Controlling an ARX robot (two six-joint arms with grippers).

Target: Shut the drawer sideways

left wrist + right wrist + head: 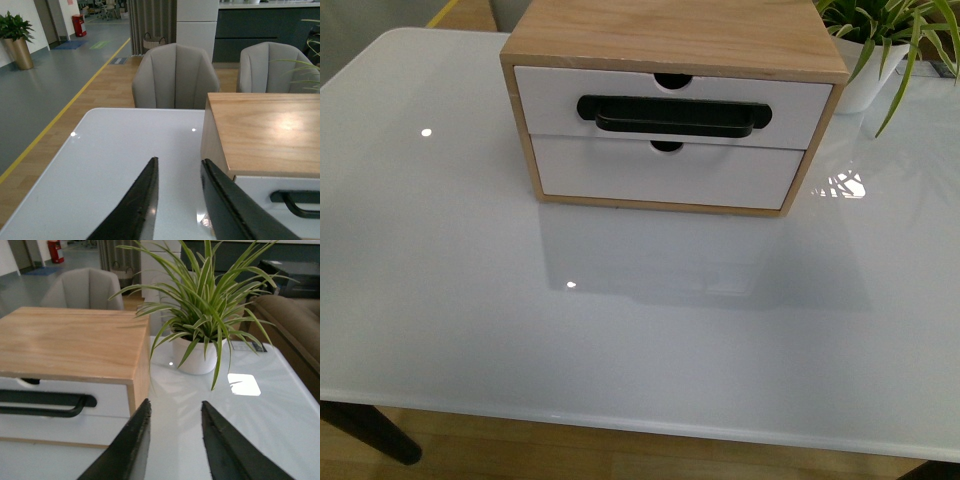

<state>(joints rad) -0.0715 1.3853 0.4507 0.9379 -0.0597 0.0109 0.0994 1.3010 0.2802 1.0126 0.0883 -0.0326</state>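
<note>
The drawer [552, 95] is the upper one in a wooden cabinet [670, 35]. It has a white front, a long black bar handle [672, 115] and a half-round notch at its top edge. Its front looks about level with the cabinet's face. Neither gripper shows in the front view. My left gripper [180, 160] is open over the table, well short of the cabinet and pointing past its left side, with the drawer front [260, 187] still some way off. On the other side, my right gripper [176, 401] is open well back from the cabinet's right corner and the drawer front [107, 400]. Nothing is between either pair of fingers.
A plain white lower drawer [660, 175] sits under the handled one. A potted plant [880, 40] in a white pot [197, 360] stands right of the cabinet. The glossy white table [620, 330] extends toward me. Grey chairs [175, 75] stand behind the table.
</note>
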